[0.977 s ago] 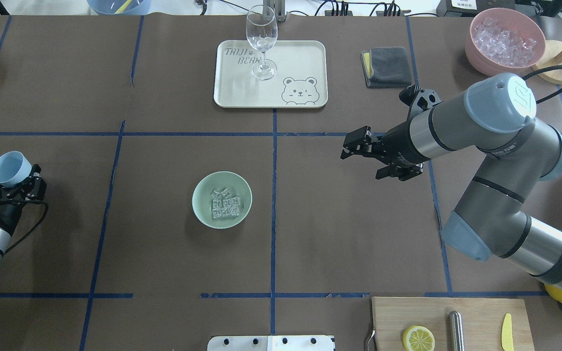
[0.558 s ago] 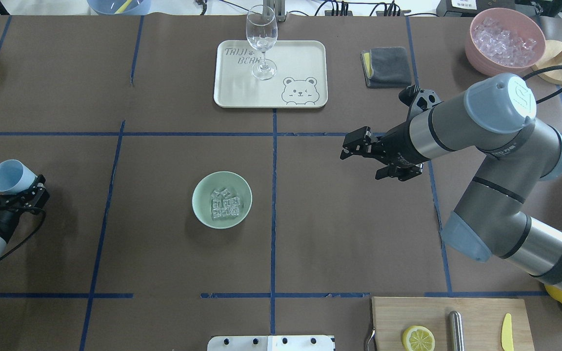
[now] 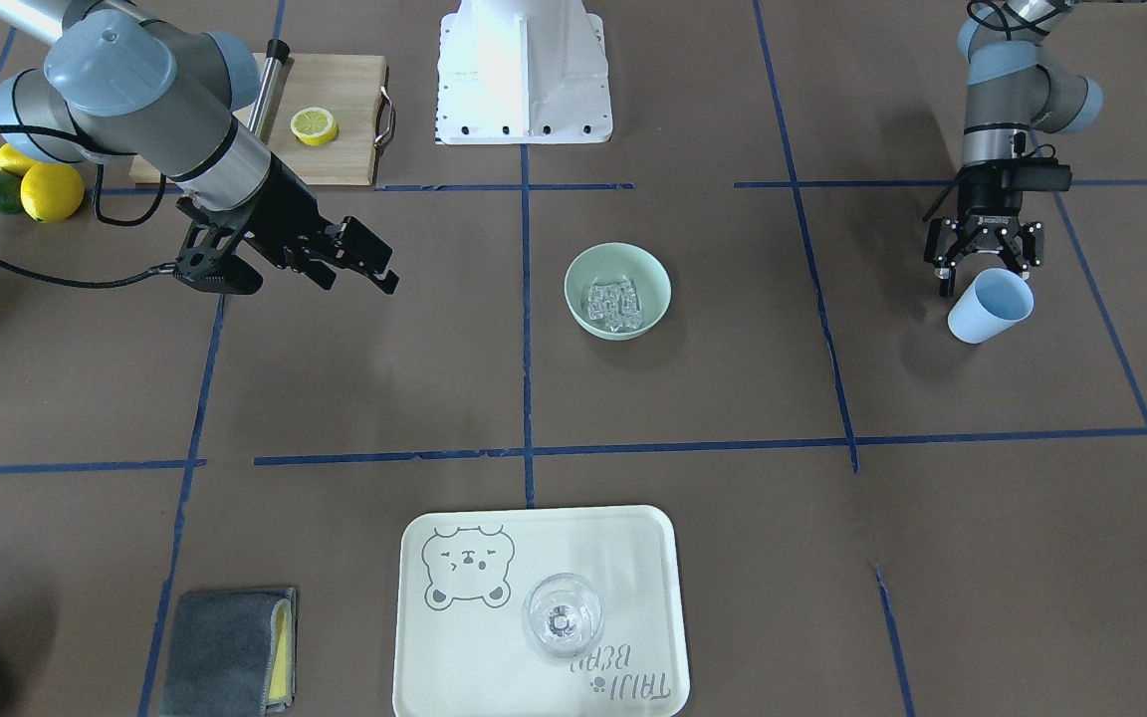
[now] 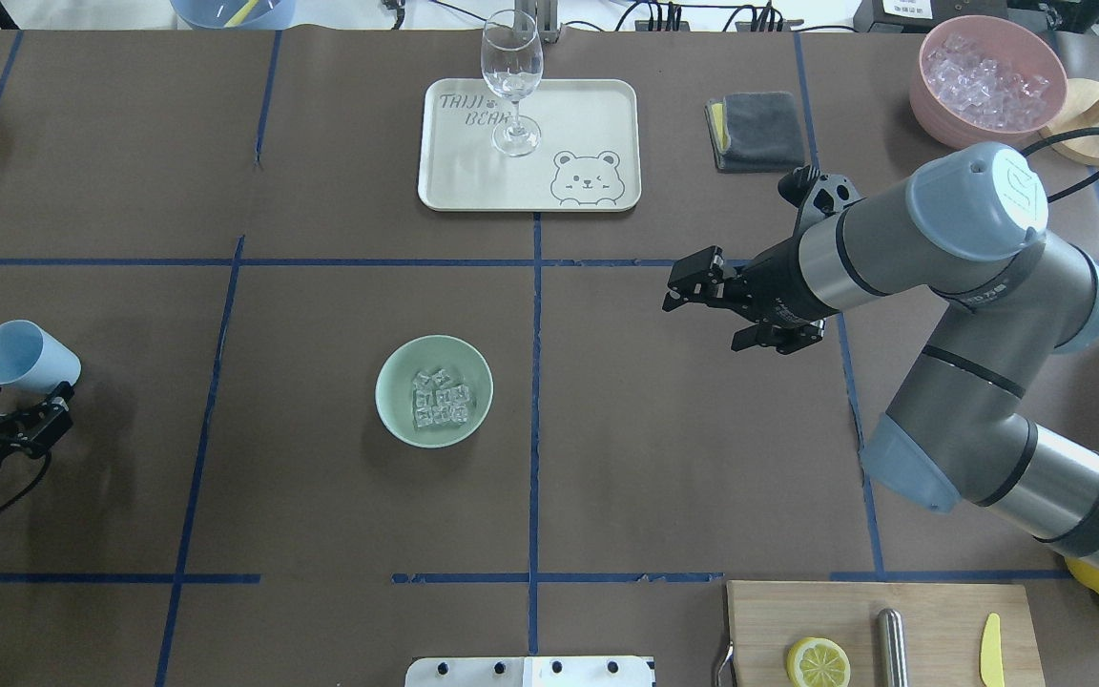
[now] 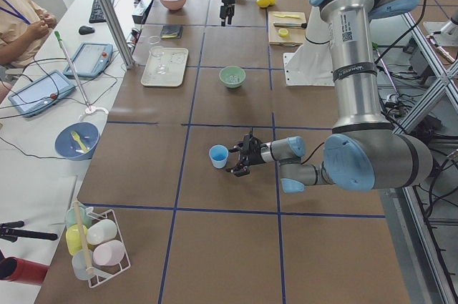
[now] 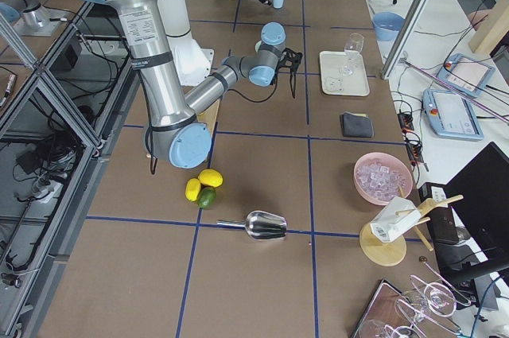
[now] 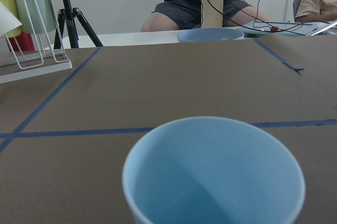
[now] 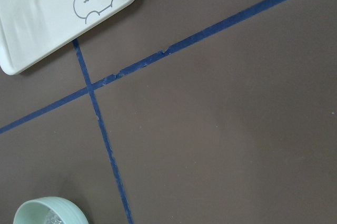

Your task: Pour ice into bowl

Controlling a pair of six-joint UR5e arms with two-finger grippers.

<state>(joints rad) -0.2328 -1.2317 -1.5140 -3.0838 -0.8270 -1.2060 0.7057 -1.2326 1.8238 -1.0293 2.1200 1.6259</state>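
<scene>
The pale mint-green bowl [image 4: 391, 380] stands on the table just left of centre, with a cluster of clear ice cubes [image 4: 441, 402] inside. It also shows in the front view [image 3: 579, 275] with the ice [image 3: 613, 303]. A light blue cup [image 4: 25, 353] stands upright at the far left, and it fills the lower middle of the left wrist view [image 7: 213, 174]. My left gripper [image 4: 20, 401] is open just in front of the cup, not holding it. My right gripper [image 4: 681, 289] is open and empty, above the table right of the bowl.
A pink container [image 4: 931, 107] of ice sits at the far right. A cream tray [image 4: 588, 105] with a wine glass [image 4: 512, 81] and a grey cloth [image 4: 759, 129] lie at the back. A cutting board [image 4: 931, 611] with a lemon half lies at the front right.
My left gripper drew back towards the robot with the blue cup, opened and let it go. The cup now stands on the table. The right arm barely moved.
</scene>
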